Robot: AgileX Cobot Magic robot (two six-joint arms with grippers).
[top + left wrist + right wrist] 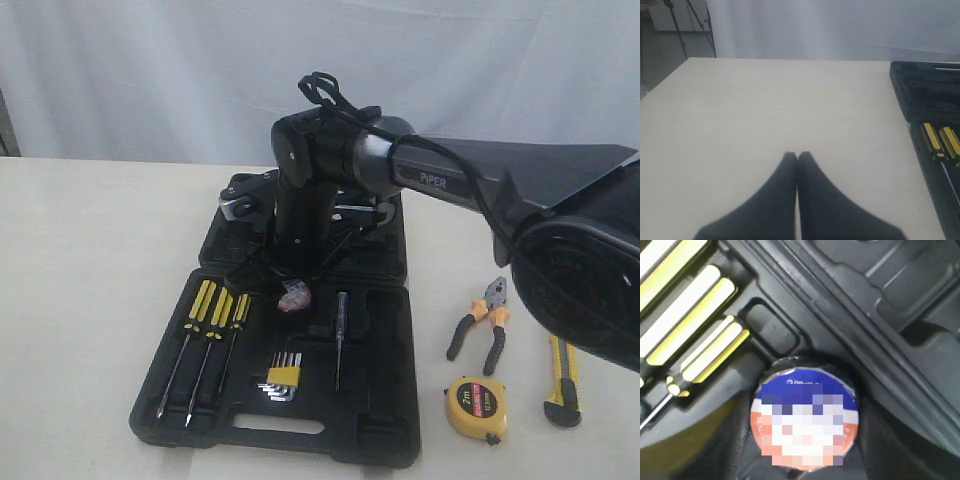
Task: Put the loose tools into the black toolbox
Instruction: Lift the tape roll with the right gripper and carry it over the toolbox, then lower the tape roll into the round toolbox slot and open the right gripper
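1. Left gripper [797, 161]: fingers pressed together with nothing between them, above a bare stretch of the pale table [80, 300], off to the left of the case.
2. Three yellow-handled screwdrivers [212, 308]: seated side by side in recesses at the left of the case's near half, shafts pointing toward the front edge.
3. Black toolbox [385, 425]: open flat on the table, left of centre, two hinged halves, the slot handle at the front edge.
4. Hex key set [282, 376]: in a recess of the near half, just right of the screwdriver shafts.
5. Black tape roll [805, 422]: inside the toolbox, label up, at the far edge of the near half close to the hinge, just right of the screwdriver handles. Whether it rests on the moulding cannot be told.
6. Right gripper [288, 286]: reaches across from the right and points down over the case, jaws wide, one dark finger [737, 440] against each side of the roll, gripping it.
7. Orange-and-black-handled pliers [480, 325]: on the table, right of the case.
8. Round yellow tape measure [475, 408]: on the table, nearer the front than the pliers.
9. Yellow-and-black utility knife [562, 382]: on the table, farthest right, partly hidden by the arm.
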